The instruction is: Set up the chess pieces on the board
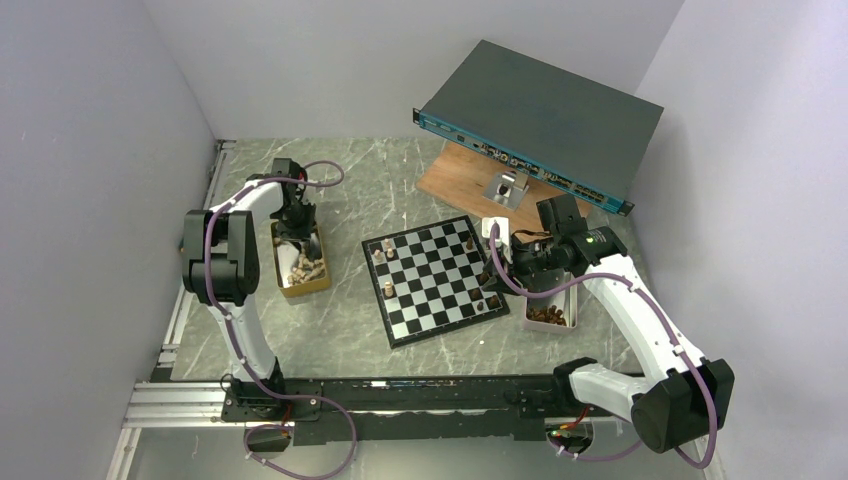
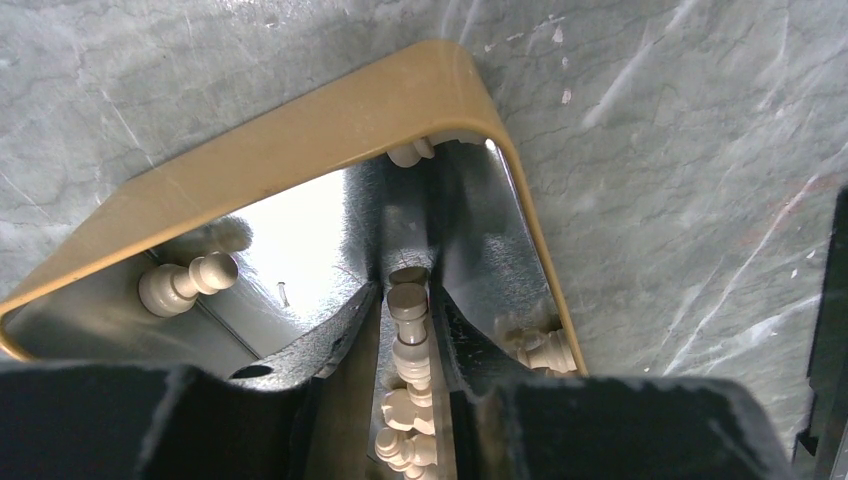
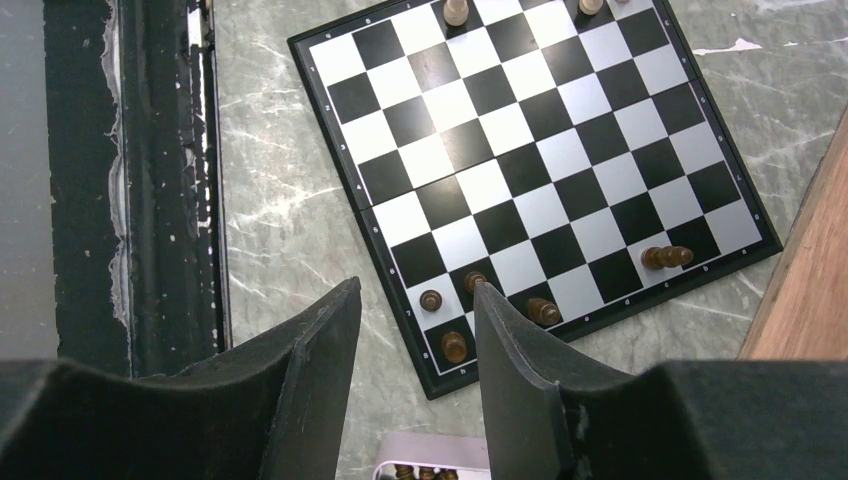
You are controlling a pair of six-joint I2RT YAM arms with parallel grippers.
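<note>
Step in hand: by my reading, lifting one light piece (image 2: 408, 300) out of the tan tray (image 2: 300, 130) to take it to the chessboard (image 1: 440, 285).
Left gripper (image 2: 408, 318): down inside the tray, its fingers (image 2: 335, 335) narrowly apart, one on each side of that piece. I cannot tell whether the pads touch it.
Right gripper (image 3: 414, 292): spread and empty, hanging over the board corner nearest the right arm, where several dark pieces (image 3: 455, 346) stand.
Where the pieces are: most light ones lie heaped in the tan tray, left of the board. A few light pieces (image 1: 383, 252) stand along the board's left side. Dark ones are on its right side, with more in the grey tray (image 1: 552, 318) just beside it.
Board: flat on the marbled table (image 1: 380, 180), most squares bare.
Grasping well: pinch the piece at its body, not its rounded head, and keep it centred between the pads. Other pieces (image 2: 405, 445) crowd close below it, so lift straight up and slowly to let them drop away.
Risk: a small, smooth turned piece may twist or slip. If it is gripped tilted, it will not stand when set down.
Placing: centre it on a left-side square and let go only once its base sits flat.
</note>
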